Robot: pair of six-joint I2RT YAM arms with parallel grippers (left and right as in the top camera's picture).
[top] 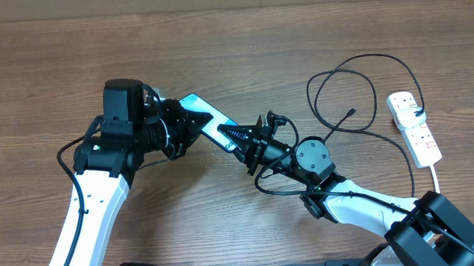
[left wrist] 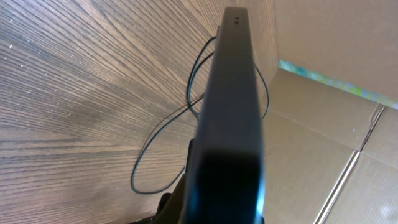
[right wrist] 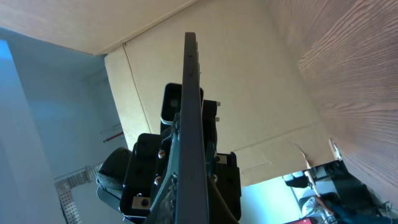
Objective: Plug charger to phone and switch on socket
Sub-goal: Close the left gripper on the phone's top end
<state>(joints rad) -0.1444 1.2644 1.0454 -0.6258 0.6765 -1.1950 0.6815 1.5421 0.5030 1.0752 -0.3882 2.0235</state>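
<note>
The phone (top: 209, 118), a slim slab with dark edges and a light blue glossy screen (any writing is too small to read), is lifted off the wood-grain bench (top: 60, 60). The left gripper (top: 180, 125) is clamped on its upper end. The right gripper (top: 244, 142) is closed on its lower end. Both wrist views show it edge-on, thin and dark (left wrist: 231, 112). The charger (top: 309, 95), a thin black cable, lies in loose loops to the right. Its small tip (top: 352, 111) rests free on the bench. The socket (top: 415, 128), white oblong plastic with red-marked switches, sits by the right edge.
</note>
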